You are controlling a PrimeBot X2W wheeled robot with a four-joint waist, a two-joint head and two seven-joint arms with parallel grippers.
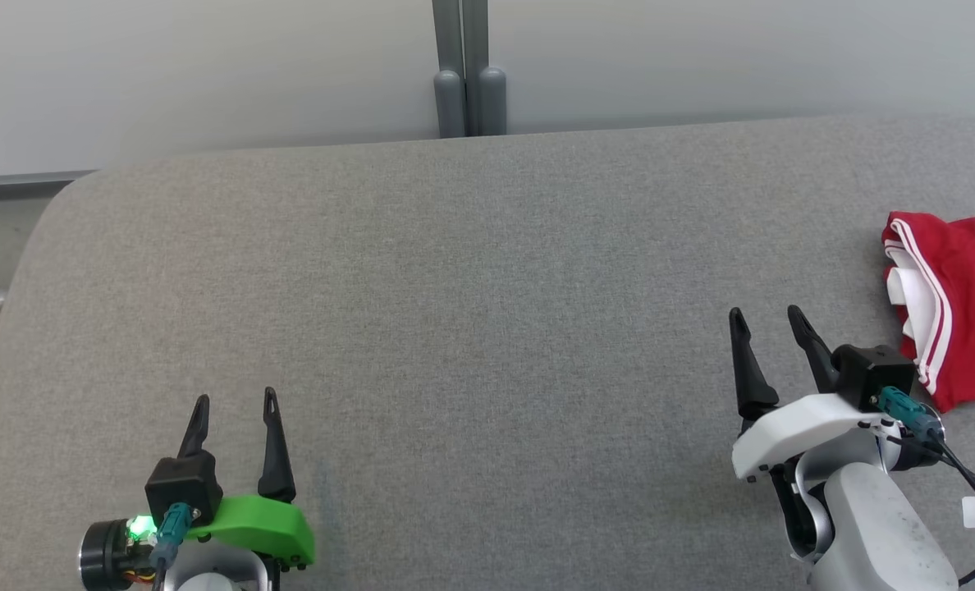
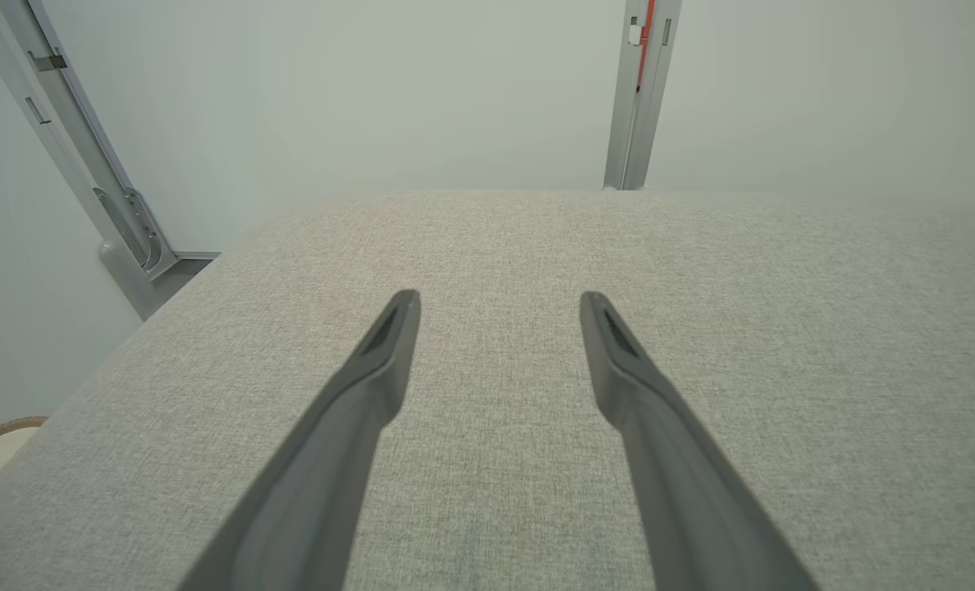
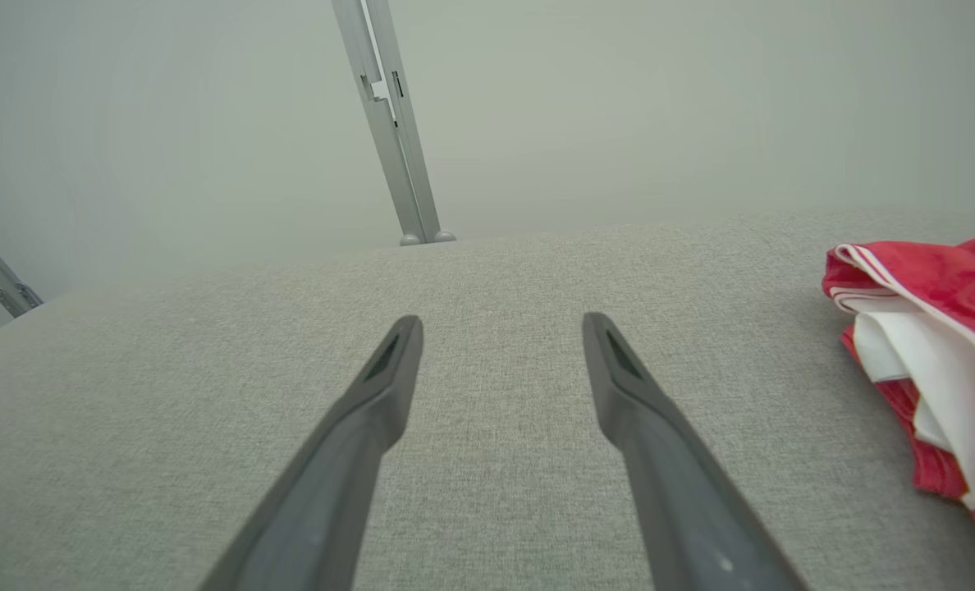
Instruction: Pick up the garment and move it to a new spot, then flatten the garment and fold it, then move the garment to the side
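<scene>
Right claw [image 1: 763, 312] gapes near folded red, white-striped garment [image 1: 972, 295].

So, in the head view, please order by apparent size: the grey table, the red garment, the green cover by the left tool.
Largest: grey table.
Then: red garment, though the picture edge cuts it.
Smallest: green cover, nearer the camera, so real size is unsure.

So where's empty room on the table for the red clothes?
The grey fabric-covered table is bare between the left gripper and right gripper, back to the grey posts at its far edge. It's crowded only at the right edge, where the folded red-and-white garment lies.
</scene>
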